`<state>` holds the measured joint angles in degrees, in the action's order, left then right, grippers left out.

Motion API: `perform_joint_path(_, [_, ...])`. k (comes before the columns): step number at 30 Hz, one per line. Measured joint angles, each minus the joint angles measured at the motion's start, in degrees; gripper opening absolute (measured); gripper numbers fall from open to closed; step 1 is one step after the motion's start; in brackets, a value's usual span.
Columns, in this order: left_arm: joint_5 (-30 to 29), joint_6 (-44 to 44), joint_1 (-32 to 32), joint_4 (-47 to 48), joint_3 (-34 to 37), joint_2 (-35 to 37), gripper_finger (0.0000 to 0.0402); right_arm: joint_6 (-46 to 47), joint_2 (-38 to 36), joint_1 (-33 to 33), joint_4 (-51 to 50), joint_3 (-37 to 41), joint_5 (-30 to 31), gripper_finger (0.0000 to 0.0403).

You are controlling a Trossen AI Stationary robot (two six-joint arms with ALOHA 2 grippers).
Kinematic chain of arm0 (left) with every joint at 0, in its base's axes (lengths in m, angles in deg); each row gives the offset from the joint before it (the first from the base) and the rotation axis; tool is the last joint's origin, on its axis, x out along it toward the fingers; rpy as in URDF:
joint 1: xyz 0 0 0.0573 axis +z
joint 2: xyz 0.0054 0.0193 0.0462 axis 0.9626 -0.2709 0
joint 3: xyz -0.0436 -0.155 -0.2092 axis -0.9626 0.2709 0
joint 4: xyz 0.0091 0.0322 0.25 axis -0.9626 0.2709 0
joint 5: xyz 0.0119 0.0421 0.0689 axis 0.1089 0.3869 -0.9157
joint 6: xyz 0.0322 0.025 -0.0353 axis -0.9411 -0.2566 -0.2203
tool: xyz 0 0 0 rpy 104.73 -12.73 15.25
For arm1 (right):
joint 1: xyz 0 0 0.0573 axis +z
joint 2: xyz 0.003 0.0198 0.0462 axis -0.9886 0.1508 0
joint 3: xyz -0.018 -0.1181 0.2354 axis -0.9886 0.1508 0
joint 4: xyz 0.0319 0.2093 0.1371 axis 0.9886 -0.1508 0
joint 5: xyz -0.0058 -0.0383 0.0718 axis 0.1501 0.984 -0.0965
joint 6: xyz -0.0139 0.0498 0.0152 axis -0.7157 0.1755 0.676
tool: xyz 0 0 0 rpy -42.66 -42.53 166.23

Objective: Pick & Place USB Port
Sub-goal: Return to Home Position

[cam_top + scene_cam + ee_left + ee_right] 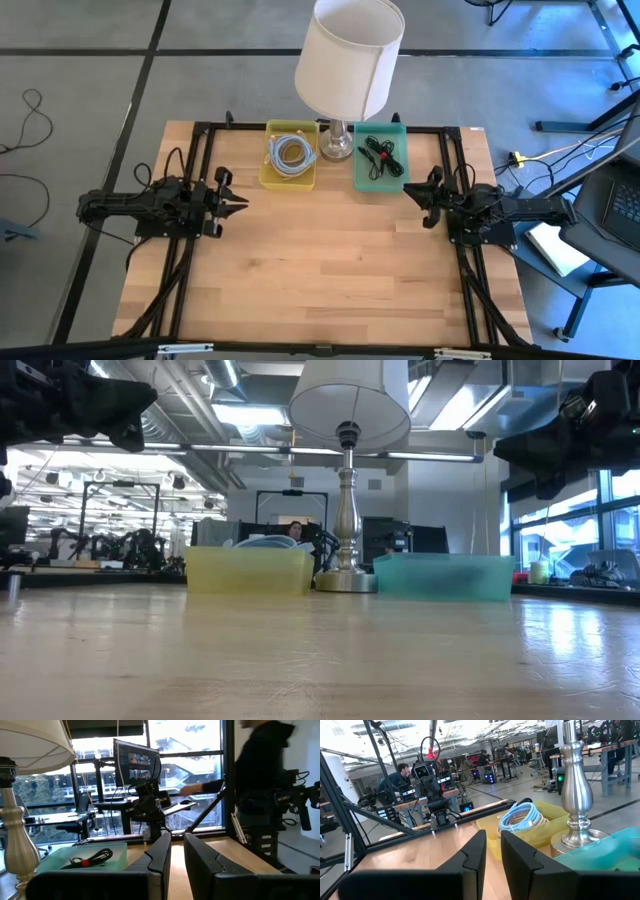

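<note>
A yellow bin [290,180] at the table's far edge holds a coiled light-blue cable [290,153] [522,817]. Beside it, right of the lamp base, a teal bin [365,180] [55,860] holds a black cable with a red spot [381,155] [90,858]. My left gripper [243,203] [177,842] hovers over the table's left side, pointing right, with only a narrow slit between its fingers. My right gripper [408,192] [493,840] hovers at the right side, pointing left, also shut. Both are empty and well above the wood.
A table lamp with a white shade [348,55] stands on its silver base [337,145] between the two bins. Bare wooden tabletop [320,270] lies between and in front of the arms. A person in dark clothes [260,770] stands beyond the table's right side.
</note>
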<state>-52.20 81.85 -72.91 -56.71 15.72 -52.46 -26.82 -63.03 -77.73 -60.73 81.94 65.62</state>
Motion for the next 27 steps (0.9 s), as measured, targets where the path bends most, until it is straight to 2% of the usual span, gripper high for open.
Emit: perform_joint_path(27, [0.0, 0.0, 0.0, 0.0, 0.0, 0.0, 0.0047, 0.0, 0.0, 1.2, 0.0, 0.0, 0.0, 0.0063])
